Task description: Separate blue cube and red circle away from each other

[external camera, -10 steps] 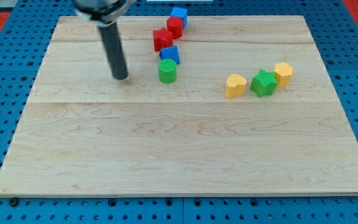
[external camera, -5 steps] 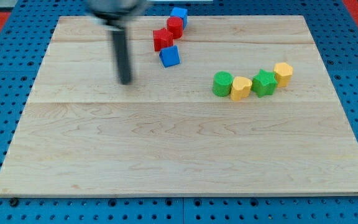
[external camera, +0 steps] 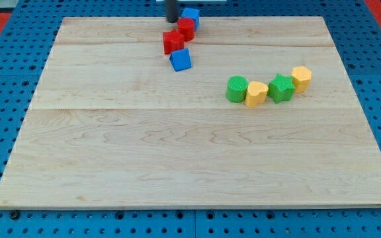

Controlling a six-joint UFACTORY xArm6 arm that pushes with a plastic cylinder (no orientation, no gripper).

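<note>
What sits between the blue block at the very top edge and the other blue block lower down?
In the camera view, two red blocks: the red circle touching the top blue cube, then a red star-like block just above the lower blue block.

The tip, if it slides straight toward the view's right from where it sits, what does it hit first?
My tip would probably meet the red circle first, the blue cube just behind it; depth is unclear.
</note>
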